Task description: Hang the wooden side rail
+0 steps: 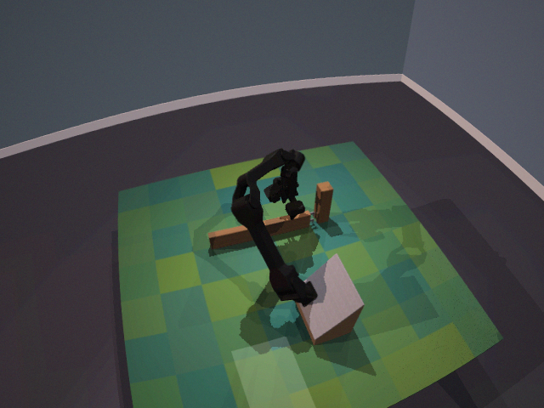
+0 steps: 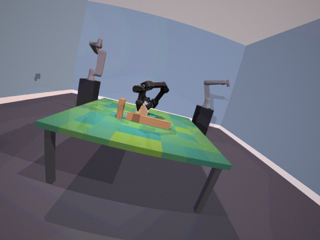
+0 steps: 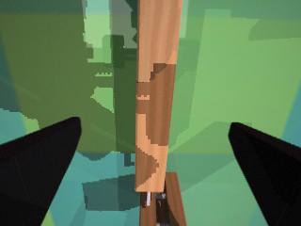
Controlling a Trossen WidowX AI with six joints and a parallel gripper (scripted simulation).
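From the top view, you see the side rail [image 1: 259, 230] lying flat on the checkered counter [image 1: 175, 272], its near end just beside the headboard post [image 1: 324, 201], which stands upright. The tool [image 1: 295, 209] hangs over that end of the rail. The hooks look not yet seated, though at this size you cannot be sure.

From the exterior view, the rail [image 2: 148, 120] reads as a long, stiff wooden bar, so expect it to pivot as one piece on its far end when you lift the post [image 2: 120, 108] end. It probably has some weight and a smooth face (a firm squeeze across the narrow width should serve). The tool [image 2: 139, 106] points down at the rail close to the post.

From the wrist view, the fingers stand spread almost as wide as they go, with nothing between them but air. The rail [image 3: 157, 94] runs straight up the middle, lined up between them. At the bottom, steel hooks [image 3: 150, 200] show at its end, beside the post [image 3: 174, 202]. Take hold near that hooked end, where you get the finest control over the hooks.
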